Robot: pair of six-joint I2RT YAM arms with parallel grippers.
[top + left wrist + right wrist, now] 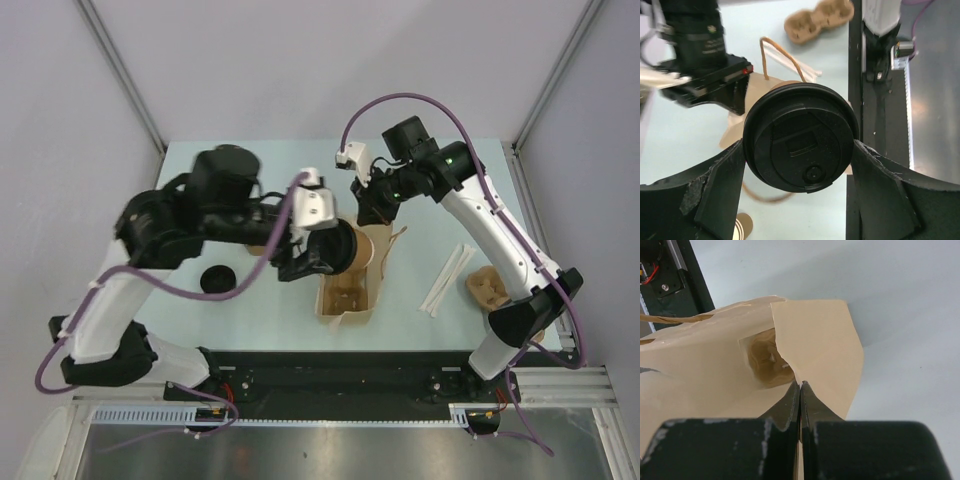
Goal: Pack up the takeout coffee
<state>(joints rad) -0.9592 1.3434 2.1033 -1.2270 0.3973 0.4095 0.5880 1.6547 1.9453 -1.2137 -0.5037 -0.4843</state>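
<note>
My left gripper (322,250) grips a takeout coffee cup (352,248), tan with a black lid, and holds it on its side just above the open mouth of the tan paper bag (348,305). In the left wrist view the black lid (800,142) fills the gap between my fingers (722,180). My right gripper (366,207) is shut on the bag's far rim. The right wrist view shows its jaws (800,386) pinching the paper edge of the bag (715,360). A brown pulp tray (346,295) sits inside the bag.
A loose black lid (215,278) lies on the table left of the bag. White straws (447,278) and a second pulp tray (487,287) lie to the right. The bag's string handle (777,55) hangs beside the cup.
</note>
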